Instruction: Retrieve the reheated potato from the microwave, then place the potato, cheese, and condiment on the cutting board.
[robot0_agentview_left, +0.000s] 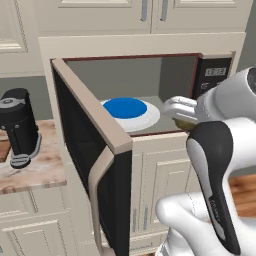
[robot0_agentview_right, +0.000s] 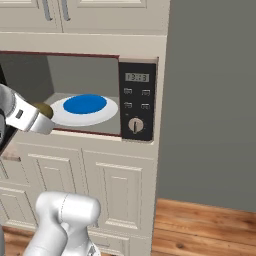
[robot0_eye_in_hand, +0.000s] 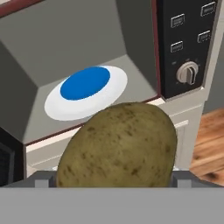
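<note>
Black and squat, the coffee machine (robot0_agentview_left: 19, 125) stands on the marbled counter (robot0_agentview_left: 35, 172) at the far left of the left base view, which also gives us the microwave (robot0_agentview_left: 150, 90) door (robot0_agentview_left: 90, 160) swung wide toward us. The right base view offers instead the control panel (robot0_agentview_right: 137, 100) with its lit display, and wooden floor (robot0_agentview_right: 205, 230) at lower right. Inside the cavity we see a white plate (robot0_agentview_right: 84, 111) with a blue centre. In the hand view our gripper (robot0_eye_in_hand: 114, 183) is clamped on the potato (robot0_eye_in_hand: 119, 146), held just outside the microwave's front lip. Our arm reaches level toward the opening, the hand pointing into it.
</note>
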